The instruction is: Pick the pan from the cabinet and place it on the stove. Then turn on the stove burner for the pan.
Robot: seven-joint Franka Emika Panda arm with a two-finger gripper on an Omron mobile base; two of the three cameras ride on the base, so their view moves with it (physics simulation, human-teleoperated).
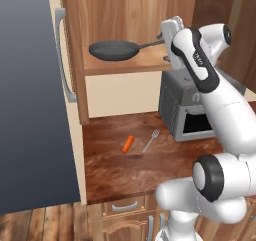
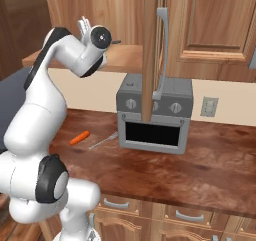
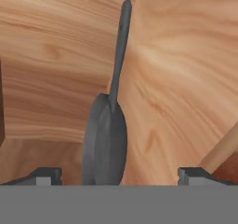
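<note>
– We get even, soft light across both base views; nothing is dim, and the wood of the cabinet (image 1: 125,15) reads warm and clear.

– Agreed. We see no shadow under the pan (image 1: 114,50) on its shelf, and none beside the carrot (image 1: 128,143) and fork (image 1: 151,140) on the counter (image 1: 130,170).

– No glare anywhere; the oven (image 2: 155,116) front stays matte.

– In the hand view we notice the wood grain bending strongly toward the edges, and everything looks slightly soft and low in resolution.

No text, label, brand, number or sign can be read anywhere
</note>
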